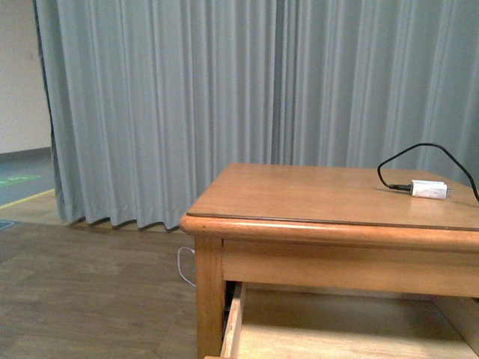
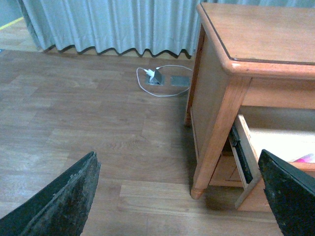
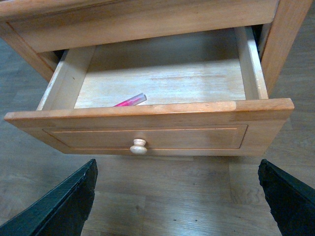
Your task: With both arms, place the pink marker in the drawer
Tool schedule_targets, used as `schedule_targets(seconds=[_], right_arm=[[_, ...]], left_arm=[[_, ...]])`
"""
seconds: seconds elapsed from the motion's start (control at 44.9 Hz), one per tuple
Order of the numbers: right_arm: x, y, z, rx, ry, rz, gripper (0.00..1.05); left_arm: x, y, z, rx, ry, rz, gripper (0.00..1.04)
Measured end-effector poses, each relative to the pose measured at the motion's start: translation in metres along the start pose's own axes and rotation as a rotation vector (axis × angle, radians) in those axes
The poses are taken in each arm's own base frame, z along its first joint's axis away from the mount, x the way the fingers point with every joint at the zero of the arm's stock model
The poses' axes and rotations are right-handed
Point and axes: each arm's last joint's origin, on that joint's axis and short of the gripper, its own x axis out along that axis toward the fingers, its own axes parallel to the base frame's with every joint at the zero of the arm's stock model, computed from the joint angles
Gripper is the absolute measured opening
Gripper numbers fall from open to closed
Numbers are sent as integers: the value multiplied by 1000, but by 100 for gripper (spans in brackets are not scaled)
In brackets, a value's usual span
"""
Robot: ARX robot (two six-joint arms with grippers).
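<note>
The drawer (image 3: 147, 110) is pulled open under the wooden table top. The pink marker (image 3: 131, 101) lies inside it on the pale floor, against the front panel, partly hidden by the panel's top edge. A small round knob (image 3: 138, 146) sits on the drawer front. My right gripper (image 3: 179, 196) is open and empty, in front of and below the drawer front. My left gripper (image 2: 179, 196) is open and empty, off the table's side over the floor. The open drawer also shows in the left wrist view (image 2: 246, 152), with a speck of pink (image 2: 305, 158), and in the front view (image 1: 337, 321).
A white charger block (image 1: 429, 189) with a black cable lies on the wooden table (image 1: 314, 198). A floor socket with a white cable (image 2: 160, 78) sits by the grey curtain (image 1: 247, 97). The table leg (image 2: 211, 147) stands close to my left gripper.
</note>
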Motion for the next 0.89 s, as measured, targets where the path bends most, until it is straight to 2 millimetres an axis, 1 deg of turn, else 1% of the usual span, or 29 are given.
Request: schedule_targets(seconds=[0.067,0.089,0.133,0.178,0.378,0.556,0.578,0.623,0.712,0.801,0.89], right_arm=[[0,0,0,0,0,-2,96],[0,0,0,0,0,-1,96],[0,0,0,0,0,-1,96],[0,0,0,0,0,-1,96],[0,0,0,0,0,-1,96],[0,0,0,0,0,-1,96],[0,0,0,0,0,-1,96],[0,0,0,0,0,-1,96],[0,0,0,0,0,-1,96],[0,0,0,0,0,-1,96],[0,0,0,0,0,-1,96]], left_arm=[[0,0,0,2,-2,3,98],[0,1,-1,4,-19,10,96],[-2,4,-5,-1,-87,8,85],[-4,7,-9,-1,-105,7,78],[-10,19,-28,9,-108,16,46],[-15,26,-39,13,-112,16,17],[-15,27,-40,13,-111,19,12],[-16,29,-43,13,-111,19,4],[-19,34,-47,18,-109,-9,4],[-21,40,-51,16,-111,20,4],[-23,41,-54,16,-113,22,4]])
